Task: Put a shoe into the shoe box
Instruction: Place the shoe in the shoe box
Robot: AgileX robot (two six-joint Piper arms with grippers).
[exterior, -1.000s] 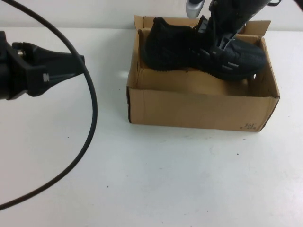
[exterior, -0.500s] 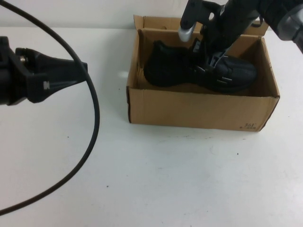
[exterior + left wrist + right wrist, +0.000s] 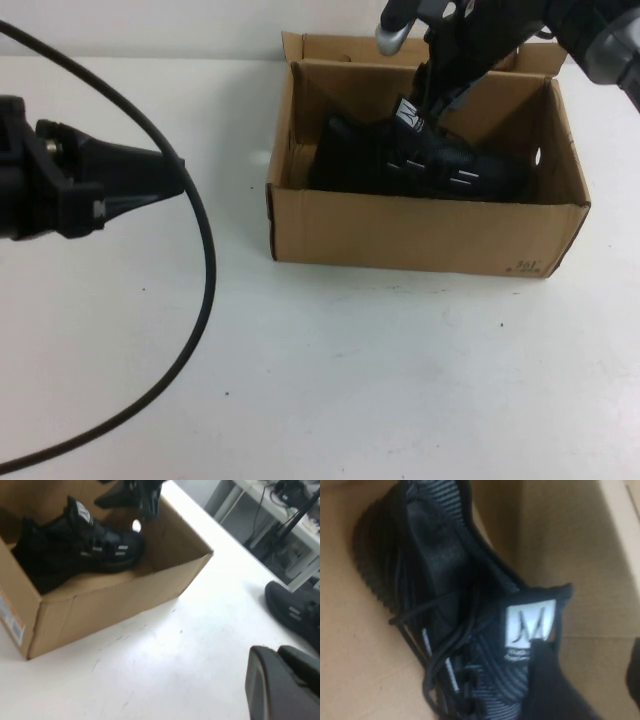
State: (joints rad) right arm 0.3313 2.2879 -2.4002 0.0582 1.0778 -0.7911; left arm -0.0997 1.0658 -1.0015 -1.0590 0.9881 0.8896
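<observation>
The black knit shoe [image 3: 420, 165] lies inside the brown cardboard shoe box [image 3: 420, 235], toe toward the right, with the white logo tag on its tongue facing up. My right gripper [image 3: 432, 85] hangs over the tongue at the box's back. In the right wrist view the right gripper [image 3: 587, 650] is open: one finger [image 3: 545, 680] touches the shoe [image 3: 445, 580] just under the logo tag, and bare cardboard [image 3: 560, 540] shows between the fingers. My left gripper [image 3: 165, 172] is shut and empty, over the table left of the box. The left wrist view shows the shoe [image 3: 80, 540] in the box [image 3: 115, 600].
A black cable [image 3: 200, 260] loops across the left half of the white table. A second black shoe [image 3: 295, 612] lies on the table, seen only in the left wrist view. The box's back flaps [image 3: 330, 45] stand up.
The shoe has gone from being held over the box's rim down to the box floor. My right gripper has let go of it and stands above the tongue. The left arm has barely moved.
</observation>
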